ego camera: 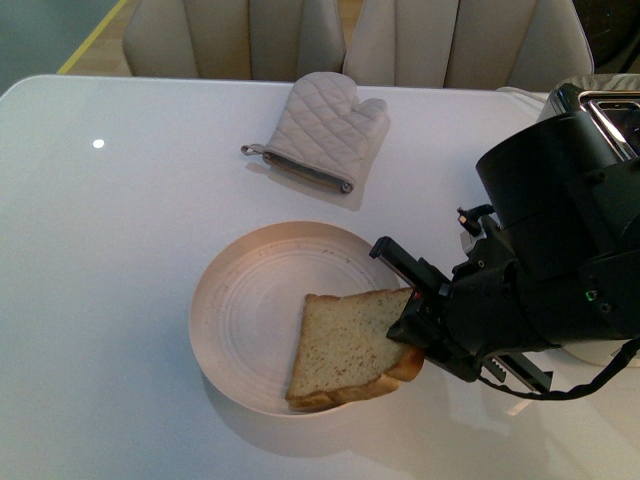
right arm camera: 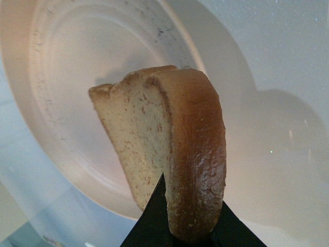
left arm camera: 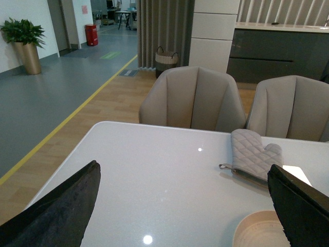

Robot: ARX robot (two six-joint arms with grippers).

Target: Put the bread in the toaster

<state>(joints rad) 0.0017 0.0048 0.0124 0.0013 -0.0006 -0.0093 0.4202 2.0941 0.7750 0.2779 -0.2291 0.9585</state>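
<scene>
The bread [ego camera: 345,345], a tan slice with a brown crust, is tilted over the right part of the round cream plate [ego camera: 235,300]. My right gripper [ego camera: 412,325] is shut on its right edge. In the right wrist view the bread [right arm camera: 175,154] stands edge-on between my dark fingers [right arm camera: 149,221] above the plate [right arm camera: 67,77]. The toaster [ego camera: 600,105] shows only as a white and chrome corner at the far right, mostly hidden behind my right arm. My left gripper [left arm camera: 185,206] is open and empty above the table, its fingers [left arm camera: 61,208] wide apart.
A quilted beige oven mitt [ego camera: 320,130] lies at the back of the white table [ego camera: 100,250], also in the left wrist view [left arm camera: 252,157]. Beige chairs [left arm camera: 193,100] stand behind the far edge. The plate rim [left arm camera: 257,231] shows near my left gripper.
</scene>
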